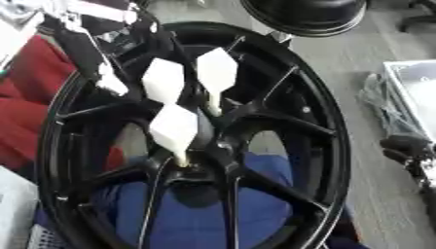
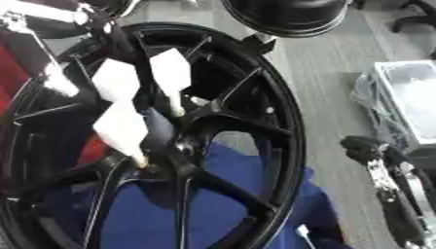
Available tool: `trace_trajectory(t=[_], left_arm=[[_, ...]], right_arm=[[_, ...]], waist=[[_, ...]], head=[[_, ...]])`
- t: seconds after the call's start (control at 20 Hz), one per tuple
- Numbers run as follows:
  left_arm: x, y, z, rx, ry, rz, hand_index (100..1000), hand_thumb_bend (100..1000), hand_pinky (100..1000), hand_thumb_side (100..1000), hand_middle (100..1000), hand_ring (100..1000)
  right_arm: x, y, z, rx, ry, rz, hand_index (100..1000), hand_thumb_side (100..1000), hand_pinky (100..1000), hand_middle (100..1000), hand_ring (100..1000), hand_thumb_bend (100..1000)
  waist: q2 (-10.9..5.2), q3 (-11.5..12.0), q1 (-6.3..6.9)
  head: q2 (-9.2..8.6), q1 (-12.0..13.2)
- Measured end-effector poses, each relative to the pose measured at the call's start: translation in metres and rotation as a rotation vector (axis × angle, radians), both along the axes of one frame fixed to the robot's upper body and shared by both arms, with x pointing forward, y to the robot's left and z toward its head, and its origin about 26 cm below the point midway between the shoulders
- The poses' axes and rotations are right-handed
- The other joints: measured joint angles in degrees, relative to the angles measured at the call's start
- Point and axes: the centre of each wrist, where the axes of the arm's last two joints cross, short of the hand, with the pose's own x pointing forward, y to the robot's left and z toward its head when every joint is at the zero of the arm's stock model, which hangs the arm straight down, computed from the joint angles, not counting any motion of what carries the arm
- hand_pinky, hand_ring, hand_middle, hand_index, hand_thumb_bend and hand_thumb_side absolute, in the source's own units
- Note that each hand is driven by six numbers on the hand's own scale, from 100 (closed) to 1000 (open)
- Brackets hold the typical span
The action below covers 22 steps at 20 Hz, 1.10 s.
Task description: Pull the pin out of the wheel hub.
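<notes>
Remaining: all white pins point(image 1: 173, 127) sit in the wheel hub point(image 1: 203, 160)
Left hand point(image 1: 89, 46): near pins, grasp unclear
Right hand point(image 2: 388, 180): idle, fingers unclear

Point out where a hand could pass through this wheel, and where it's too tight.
Open gaps lie between the lower spokes of the wheel, showing blue cloth behind. The hub is crowded: three white pins cluster there, with the left hand just beside them. The right hand hangs outside the rim.
</notes>
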Motion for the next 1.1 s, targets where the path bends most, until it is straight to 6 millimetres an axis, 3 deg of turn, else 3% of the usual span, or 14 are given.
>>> trace_trajectory(t=[0.3, 0.65, 1.1], left_arm=[[-0.003, -0.010, 0.003, -0.005, 0.013, -0.063, 878, 576, 828, 315, 820, 832], [-0.012, -0.017, 0.018, -0.026, -0.007, -0.108, 883, 600, 831, 338, 823, 834], [-0.012, -0.022, 0.018, -0.023, 0.012, -0.115, 871, 580, 821, 353, 787, 822]], right_arm=[[0.000, 0.003, -0.001, 0.001, 0.016, -0.001, 748, 792, 866, 696, 834, 100], [-0.001, 0.003, -0.003, -0.003, 0.027, -0.010, 748, 785, 865, 693, 833, 100], [-0.002, 0.002, -0.003, -0.002, 0.033, -0.015, 747, 789, 865, 692, 832, 100]], waist=[[0.21, 0.4, 0.23], [0.00, 0.7, 0.90], [-0.53, 0.7, 1.52]], head=[[-0.35, 0.1], [1.25, 0.8], [1.67, 0.9]])
